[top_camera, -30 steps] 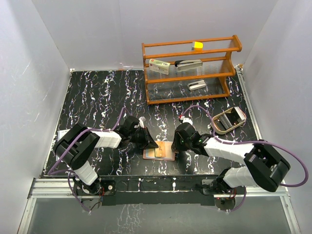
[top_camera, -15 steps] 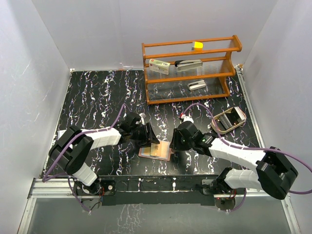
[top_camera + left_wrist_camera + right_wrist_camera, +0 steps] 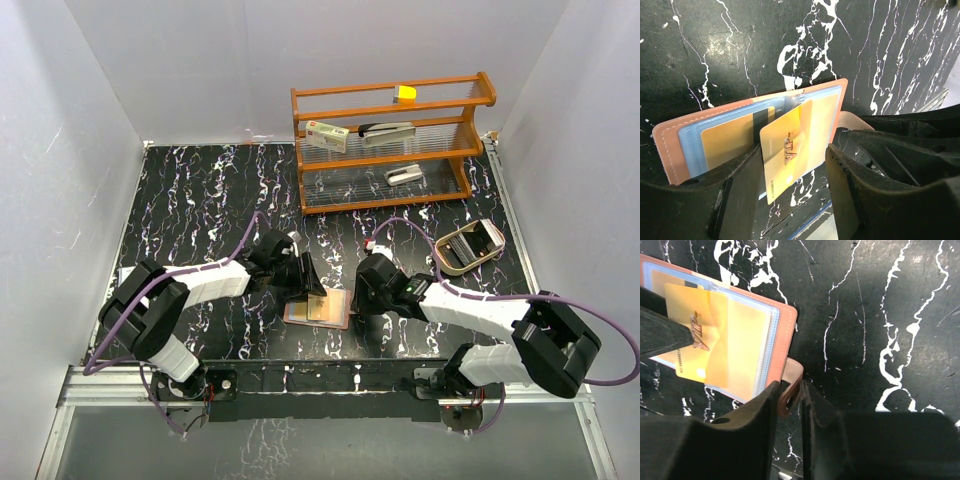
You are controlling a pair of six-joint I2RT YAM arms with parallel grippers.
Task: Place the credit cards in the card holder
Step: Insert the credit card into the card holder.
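The reddish-brown card holder lies open near the front edge, and its rim shows in the left wrist view. An orange card sits in its left clear pocket. A gold "VIP" card slants over the right pocket, its far end at the pocket and its near end raised beside one finger. My left gripper straddles this card with its jaws wide apart. My right gripper is shut on the holder's brown strap at the right edge. The gold card also shows in the right wrist view.
A wooden rack stands at the back right with a white packet, a stapler and a yellow block. A tan oval tray lies to the right of the arms. White walls enclose the black marbled table.
The holder has shifted slightly left. My left gripper has opened around the gold card. My right gripper stays clamped on the strap.
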